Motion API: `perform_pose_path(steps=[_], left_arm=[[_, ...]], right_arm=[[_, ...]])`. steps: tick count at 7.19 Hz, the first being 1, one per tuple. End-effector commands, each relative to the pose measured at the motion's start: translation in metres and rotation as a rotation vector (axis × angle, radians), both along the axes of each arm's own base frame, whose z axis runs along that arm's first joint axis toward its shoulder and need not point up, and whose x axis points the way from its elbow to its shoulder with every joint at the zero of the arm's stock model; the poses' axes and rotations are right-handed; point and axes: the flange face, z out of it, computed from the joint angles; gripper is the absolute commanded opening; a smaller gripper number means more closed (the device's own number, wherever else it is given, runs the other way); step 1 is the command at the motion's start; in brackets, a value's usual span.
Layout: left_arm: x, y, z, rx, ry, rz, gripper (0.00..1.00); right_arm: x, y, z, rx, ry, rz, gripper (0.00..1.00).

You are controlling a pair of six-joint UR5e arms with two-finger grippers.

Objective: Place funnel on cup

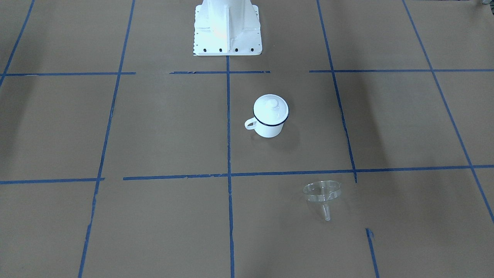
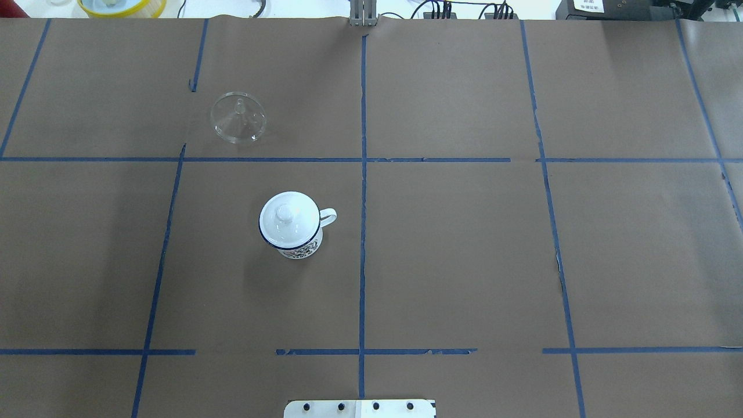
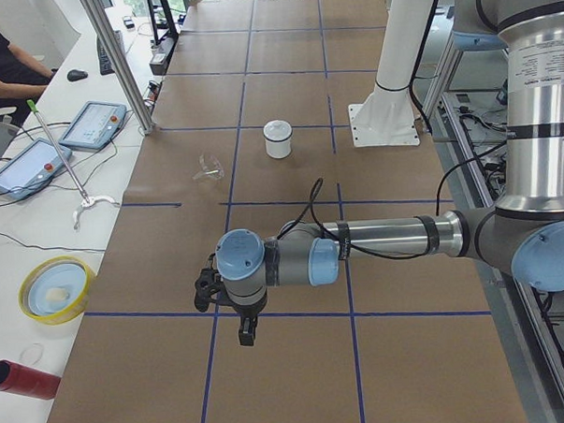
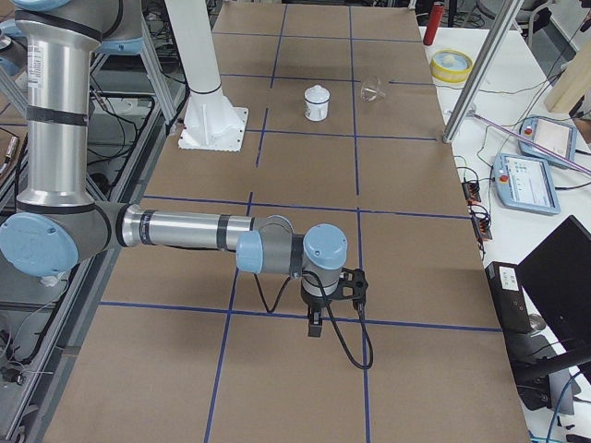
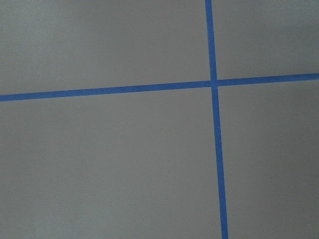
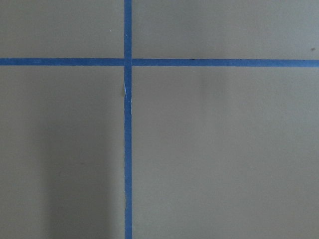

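Observation:
The cup [image 1: 268, 125] is a white enamel mug with a dark blue rim, standing upright near the table's middle, also seen from overhead [image 2: 297, 247]. A white domed lid [image 2: 288, 217] with a knob sits on it. The clear funnel [image 1: 322, 192] lies tilted on the paper beyond the cup, spout pointing away from the robot, also seen from overhead [image 2: 238, 118]. My left gripper [image 3: 245, 335] and right gripper [image 4: 315, 328] hang over the table's two ends, far from both objects. I cannot tell whether either is open or shut. Both wrist views show only paper and tape.
The white robot base [image 1: 227, 29] stands behind the cup. Blue tape lines grid the brown paper. A metal post [image 3: 116, 64], teach pendants [image 3: 93, 124], a yellow bowl [image 3: 53, 289] and a red can [image 3: 22, 379] are on the operators' side.

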Motion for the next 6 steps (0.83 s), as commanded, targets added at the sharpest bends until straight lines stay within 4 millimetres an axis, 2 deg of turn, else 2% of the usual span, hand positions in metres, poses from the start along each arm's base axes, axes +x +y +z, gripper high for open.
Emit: perform_pose_path(steps=[1,4,6], left_arm=[[0.0,0.002,0.0,0.006,0.0,0.004,1.0],[0.0,-0.002,-0.003,0.011,-0.001,0.003,1.0],[-0.001,-0.018,-0.019,0.047,-0.015,0.006,1.0]], right_arm=[[0.0,0.0,0.0,0.0,0.0,0.0,1.0],[0.0,0.0,0.0,0.0,0.0,0.0,1.0],[0.0,0.0,0.0,0.0,0.0,0.0,1.0]])
